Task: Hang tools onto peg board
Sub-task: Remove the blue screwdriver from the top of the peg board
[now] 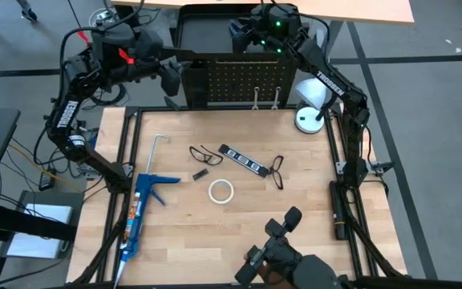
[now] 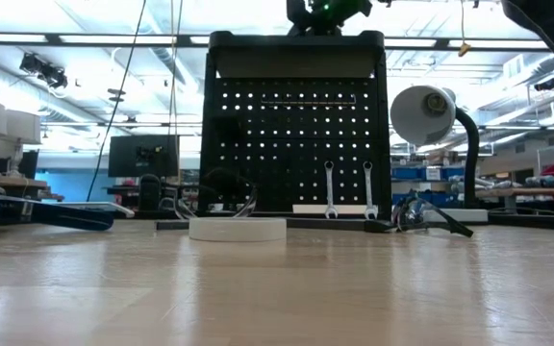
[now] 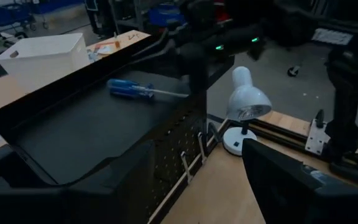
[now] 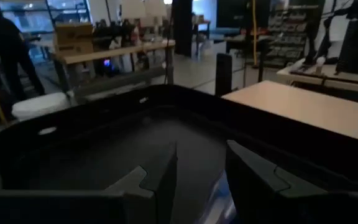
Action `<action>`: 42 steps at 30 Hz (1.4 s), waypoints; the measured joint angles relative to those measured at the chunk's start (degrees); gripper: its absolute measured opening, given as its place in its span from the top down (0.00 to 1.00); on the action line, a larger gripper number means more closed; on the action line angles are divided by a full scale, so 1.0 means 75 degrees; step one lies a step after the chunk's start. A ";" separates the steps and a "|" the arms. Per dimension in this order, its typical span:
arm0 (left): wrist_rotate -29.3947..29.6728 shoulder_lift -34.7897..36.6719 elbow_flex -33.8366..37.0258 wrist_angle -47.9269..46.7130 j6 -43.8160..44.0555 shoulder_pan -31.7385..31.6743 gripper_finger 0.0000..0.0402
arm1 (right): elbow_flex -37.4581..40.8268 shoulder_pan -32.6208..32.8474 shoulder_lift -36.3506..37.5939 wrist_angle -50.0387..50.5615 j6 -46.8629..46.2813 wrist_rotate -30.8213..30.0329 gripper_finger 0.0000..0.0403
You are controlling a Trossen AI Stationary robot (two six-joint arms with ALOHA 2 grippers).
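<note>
Behind the peg board (image 1: 243, 80), up at the far edge of the surface (image 1: 295, 233), the right arm is working over a black tray (image 3: 73, 134).

L→R:
- Left pincer (image 1: 171, 78): hovers just beside the board's left top corner, fingers apart, holding nothing.
- Screwdriver (image 3: 135, 90), blue handle: lies flat in the tray, long axis running across the tray, shaft pointing toward the peg board.
- Right pincer (image 4: 201, 171): down over the tray, fingers part-way apart. A blue sliver shows low between them, prob. the handle, but can't tell if it's clamped or only straddled.
- Two wrenches (image 2: 348, 189) already hung low on the board's front, right half.
- Lamp (image 1: 311, 108) off the board's right corner.

Key relation: screwdriver sits directly under/ahead of right pincer; right arm much the nearer.

Loose on the surface nearer me: two pairs of glasses, black strip (image 1: 241, 160), tape ring (image 1: 220, 191).
</note>
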State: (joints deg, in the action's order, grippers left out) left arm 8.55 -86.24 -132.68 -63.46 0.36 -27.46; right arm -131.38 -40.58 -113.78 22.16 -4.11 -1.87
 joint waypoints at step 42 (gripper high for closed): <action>0.0153 0.0226 -0.0075 0.0032 -0.0043 0.0012 0.38 | 0.1106 -0.0012 -0.0073 -0.2968 0.5335 -0.4224 0.66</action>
State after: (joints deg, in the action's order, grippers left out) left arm 9.69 -84.54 -133.24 -63.22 0.03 -27.37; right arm -123.09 -40.66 -114.32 -0.10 35.89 -33.55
